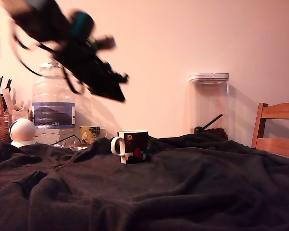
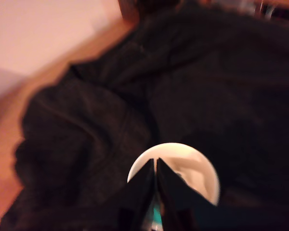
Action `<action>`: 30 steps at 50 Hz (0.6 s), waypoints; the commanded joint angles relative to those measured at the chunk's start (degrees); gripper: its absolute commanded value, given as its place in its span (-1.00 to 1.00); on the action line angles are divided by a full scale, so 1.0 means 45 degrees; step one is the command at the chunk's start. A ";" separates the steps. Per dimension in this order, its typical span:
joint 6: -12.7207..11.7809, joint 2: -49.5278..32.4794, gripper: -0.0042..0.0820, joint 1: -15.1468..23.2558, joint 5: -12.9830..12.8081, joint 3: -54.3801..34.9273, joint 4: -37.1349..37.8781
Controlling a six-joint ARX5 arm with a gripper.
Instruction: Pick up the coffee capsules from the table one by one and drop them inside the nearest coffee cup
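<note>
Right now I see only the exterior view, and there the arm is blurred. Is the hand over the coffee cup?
Observer: Yes. In the wrist view the hand points down at the white inside of the coffee cup, near the middle of its mouth.
Operator: Thank you. Are the fingers open or closed?
Observer: Closed. The two dark fingers meet at their tips, with only a thin line between them.

Wall [image 1: 183,38]: plain, warm pinkish light
Chair [image 1: 275,130]: wooden, far right in the exterior view
Table top: wooden, blurred
Water bottle [image 1: 53,103]: far left, against wall
</note>
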 commanded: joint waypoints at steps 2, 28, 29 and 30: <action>-0.0053 -0.1088 -0.95 0.0121 0.0049 -0.1166 0.0423; -0.1088 -0.4566 -0.95 0.0340 -0.0010 -0.4284 0.0918; -0.1088 -0.4605 -0.95 0.0340 -0.0010 -0.4289 0.0874; -0.1088 -0.4639 -0.95 0.0340 -0.0010 -0.4289 0.0860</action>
